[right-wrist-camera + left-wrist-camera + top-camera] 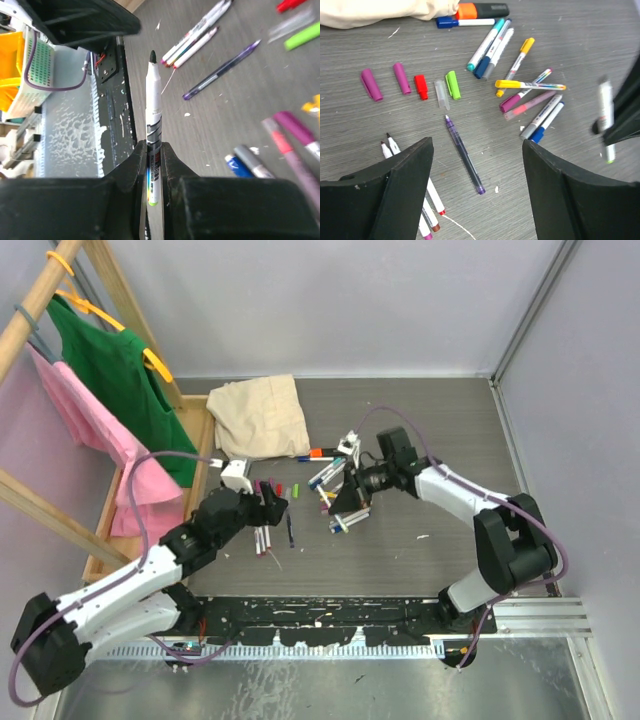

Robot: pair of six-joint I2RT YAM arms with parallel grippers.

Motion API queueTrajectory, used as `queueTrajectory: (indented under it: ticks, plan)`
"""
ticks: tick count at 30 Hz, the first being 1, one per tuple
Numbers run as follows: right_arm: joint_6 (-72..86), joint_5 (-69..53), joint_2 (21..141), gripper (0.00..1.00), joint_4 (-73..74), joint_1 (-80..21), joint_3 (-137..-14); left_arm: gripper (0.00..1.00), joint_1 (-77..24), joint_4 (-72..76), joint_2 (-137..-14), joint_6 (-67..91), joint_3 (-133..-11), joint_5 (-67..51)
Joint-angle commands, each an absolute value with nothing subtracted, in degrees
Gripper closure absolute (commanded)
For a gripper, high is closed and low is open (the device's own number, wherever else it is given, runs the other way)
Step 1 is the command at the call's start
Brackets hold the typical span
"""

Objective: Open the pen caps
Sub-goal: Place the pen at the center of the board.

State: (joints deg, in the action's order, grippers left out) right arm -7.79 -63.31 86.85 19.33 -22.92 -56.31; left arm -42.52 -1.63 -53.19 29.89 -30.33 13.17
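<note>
Right claw (152, 150) pinches a white-barrelled pen (154, 100) low on the barrel, jaws narrow and tight on it. Its black tip is bare and points up and away from the claw, w/ no cap on it. Left claw (476, 145) hangs over the table (580, 30) w/ jaws spread wide and nothing btwn them.

Pen caps already off lie in a loose row beyond the left claw's left finger: a purple cap (371, 84), a second purple cap (402, 78), a red cap (420, 86), a clear cap (441, 94) and a green cap (452, 84). All lie flat, none on a pen. The green one probably belongs to the held pen, whose tail end is green.

Directly under the left claw's gap lies a purple pen (464, 155), tip bare. Three more uncapped pens (395, 147) lie beside and partly under its left finger.

Beyond its right finger lies a scatter of pens w/ caps on: a teal, dark-blue and grey trio (490, 45), two yellow-capped pens (520, 57), a magenta and a pink pen (520, 100), and a grey and blue pair (542, 120). Farther off, a blue-capped pen (465, 22) lies beside a thick black marker (482, 10), near a beige cloth (385, 10).

Progress, as a judgement: five pens opened, approx. ten left, so about a third done.
</note>
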Motion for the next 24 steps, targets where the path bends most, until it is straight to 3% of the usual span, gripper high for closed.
queueTrajectory:
  ticks: [1,5,8,24]
  plan:
    - [12.3,-57.2,87.2,0.99,-1.1,-28.8,-49.7,0.26,-42.6,7.7,-46.0,29.5,-25.7,11.6]
    - [27.0,-34.6,88.4,0.99,-2.8,-36.1,-49.1,0.23,-42.6,8.1,-39.5,29.9,-22.0,13.1]
    - [33.1,-26.6,91.6,0.99,0.0,-39.9,-51.1,0.19,-42.6,8.9,-35.8,30.1,-19.5,14.6]
    - [38.8,-23.9,105.4,0.88,6.7,-42.6,-58.7,0.16,-42.6,5.2,-25.0,30.2,-16.2,16.5]
